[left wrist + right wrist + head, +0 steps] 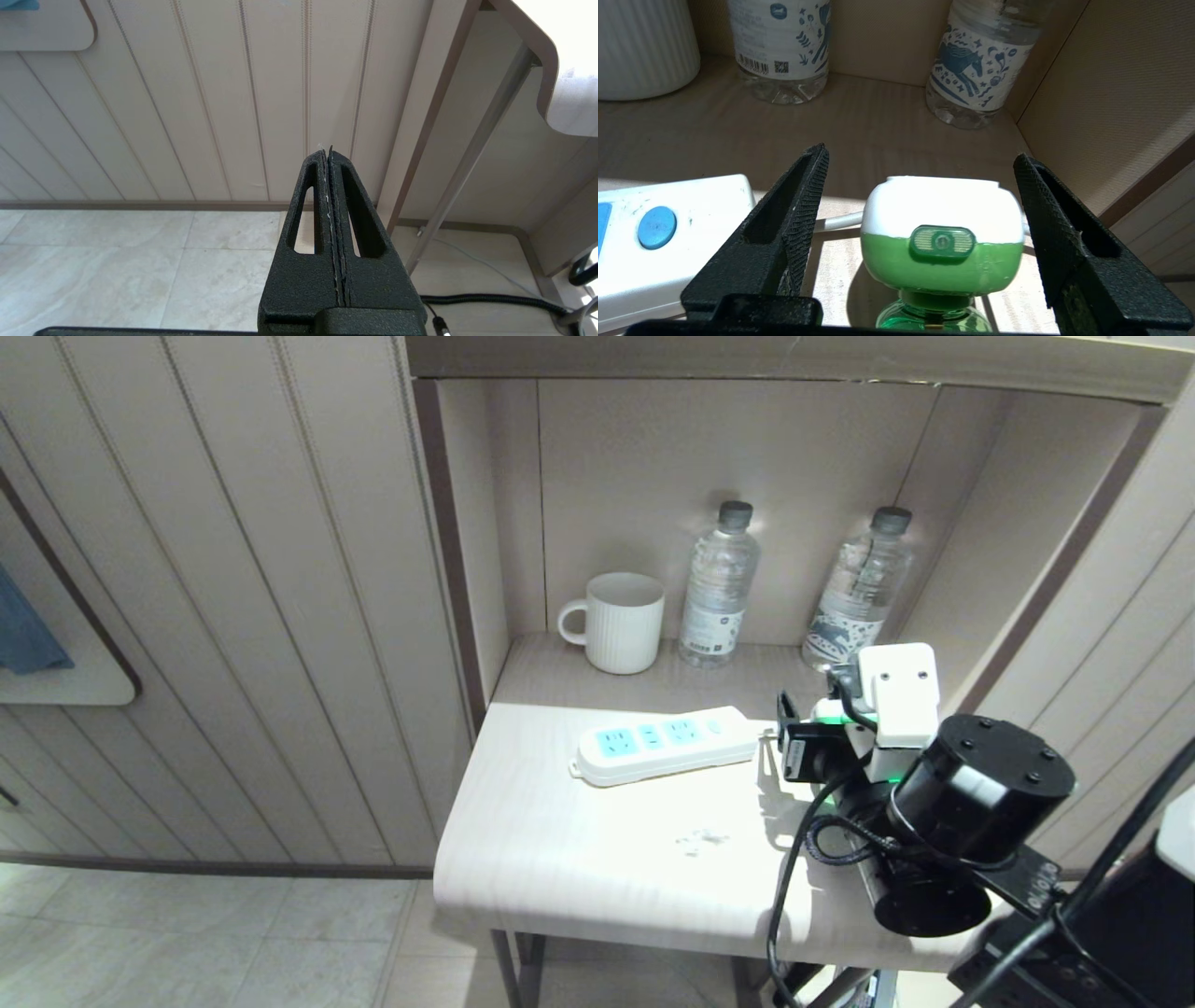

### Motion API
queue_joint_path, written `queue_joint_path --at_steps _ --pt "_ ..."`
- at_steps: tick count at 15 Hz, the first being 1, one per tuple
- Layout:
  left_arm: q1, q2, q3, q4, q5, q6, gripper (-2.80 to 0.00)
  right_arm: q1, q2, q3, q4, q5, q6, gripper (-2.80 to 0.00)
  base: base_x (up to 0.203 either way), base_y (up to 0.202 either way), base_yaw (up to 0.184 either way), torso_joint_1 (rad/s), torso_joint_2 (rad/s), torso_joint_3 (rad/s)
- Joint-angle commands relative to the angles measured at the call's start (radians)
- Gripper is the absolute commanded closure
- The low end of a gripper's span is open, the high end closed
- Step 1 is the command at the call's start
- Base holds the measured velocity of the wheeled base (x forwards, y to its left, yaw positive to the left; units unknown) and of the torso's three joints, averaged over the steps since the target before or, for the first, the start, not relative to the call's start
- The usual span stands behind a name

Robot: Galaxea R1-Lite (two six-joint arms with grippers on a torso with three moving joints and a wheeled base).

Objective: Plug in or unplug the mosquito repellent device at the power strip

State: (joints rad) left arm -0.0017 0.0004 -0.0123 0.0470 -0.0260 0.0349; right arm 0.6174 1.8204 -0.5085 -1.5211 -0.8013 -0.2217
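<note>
At the right of the head view, the right gripper [920,196] has its jaws spread wide on either side of the mosquito repellent device [942,242], touching neither flank. The device lies on the table [597,859], just right of the power strip [665,743], unplugged. The left gripper [329,158], low beside the table leg, is clenched on nothing.

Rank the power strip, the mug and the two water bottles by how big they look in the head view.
1. Power strip, the longest.
2. The two water bottles: they look alike, so no ranking between them.
3. Mug, the smallest.
The strip lies nearer the camera, so its lead is unsure.
</note>
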Motion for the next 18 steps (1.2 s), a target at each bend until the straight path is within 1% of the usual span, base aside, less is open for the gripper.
queue_joint_path --at_steps 1,5,10,18 --pt "0.000 0.000 0.000 0.001 0.000 0.000 0.00 0.013 -0.054 0.002 -0.049 -0.005 -0.009 -2.80 0.000 0.000 0.000 0.000 0.00 0.000" --pt "0.000 0.000 0.000 0.001 0.000 0.000 0.00 0.071 -0.131 0.016 -0.049 -0.010 -0.053 -2.80 0.000 0.000 0.000 0.000 0.00 0.000" --pt "0.000 0.000 0.000 0.001 0.000 0.000 0.00 0.081 -0.157 0.048 -0.049 -0.007 -0.059 -2.80 0.000 0.000 0.000 0.000 0.00 0.000" --pt "0.000 0.000 0.000 0.001 0.000 0.000 0.00 0.087 -0.159 0.041 -0.044 -0.006 -0.061 -2.80 0.000 0.000 0.000 0.000 0.00 0.000"
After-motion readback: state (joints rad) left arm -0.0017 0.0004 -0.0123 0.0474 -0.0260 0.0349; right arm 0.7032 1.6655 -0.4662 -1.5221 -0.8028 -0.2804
